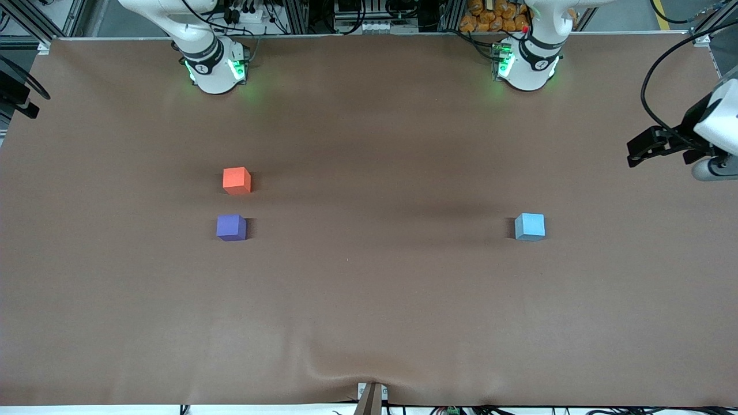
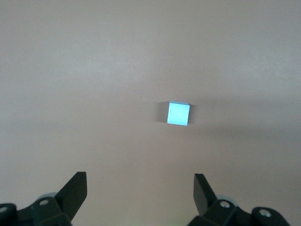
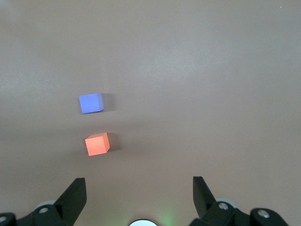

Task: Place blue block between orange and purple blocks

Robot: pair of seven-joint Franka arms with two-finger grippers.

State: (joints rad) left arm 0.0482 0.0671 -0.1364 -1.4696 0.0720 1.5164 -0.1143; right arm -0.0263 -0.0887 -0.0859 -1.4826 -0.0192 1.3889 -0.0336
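Two left gripper (image 2: pixel 138 190) jaws apart (empty), above blue block (image 2: pixel 178 113).

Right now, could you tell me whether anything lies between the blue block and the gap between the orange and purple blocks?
Nothing visible: only bare table separates the blue block from the orange block and purple block.

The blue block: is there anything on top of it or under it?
Nothing lies on top of the blue block; its upper face is bare in the front and left wrist views. It rests directly on the brown table cover. Its underside is hidden.
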